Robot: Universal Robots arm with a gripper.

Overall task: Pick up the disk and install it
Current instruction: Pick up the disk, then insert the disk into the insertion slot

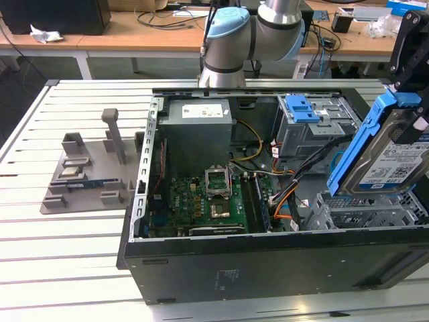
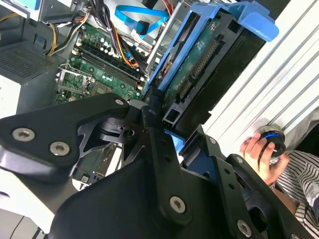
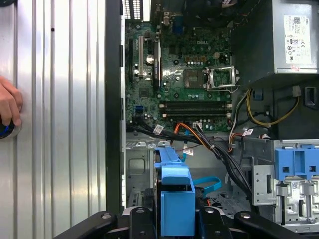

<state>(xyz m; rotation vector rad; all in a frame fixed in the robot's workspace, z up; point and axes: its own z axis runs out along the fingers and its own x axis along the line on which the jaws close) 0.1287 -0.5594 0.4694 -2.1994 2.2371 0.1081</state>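
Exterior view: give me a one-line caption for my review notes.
The gripper holds the disk tilted over the drive cage of the open computer case, at the exterior view's right.

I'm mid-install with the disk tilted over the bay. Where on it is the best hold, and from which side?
Grip the upper end of the blue carrier from above, as the end effector does now. The disk stands on edge, tilted, its lower end toward the grey drive cage; a top hold likely leaves that end and both broad faces free to slide in.
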